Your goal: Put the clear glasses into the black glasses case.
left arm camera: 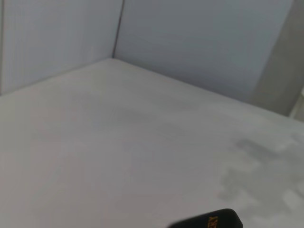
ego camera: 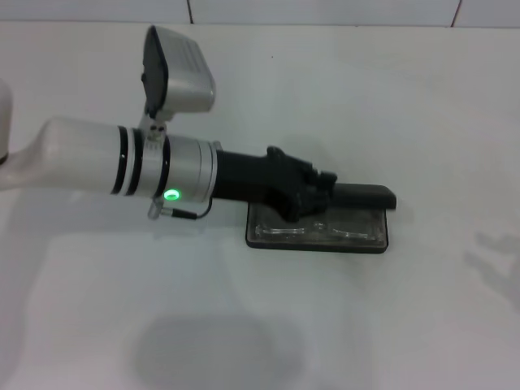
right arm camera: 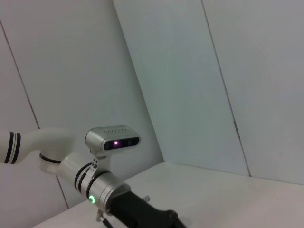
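My left gripper (ego camera: 313, 197) reaches over the open black glasses case (ego camera: 318, 236) mid-table; I cannot tell how far my fingers are spread. The clear glasses (ego camera: 317, 228) lie inside the case.

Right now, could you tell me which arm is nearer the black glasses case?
Left: its end effector is over the black glasses case. The right arm is out of the head view.

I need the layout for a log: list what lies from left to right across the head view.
Left arm's white forearm → wrist camera → green light → left hand over the black glasses case, open on the table, with the clear glasses inside.
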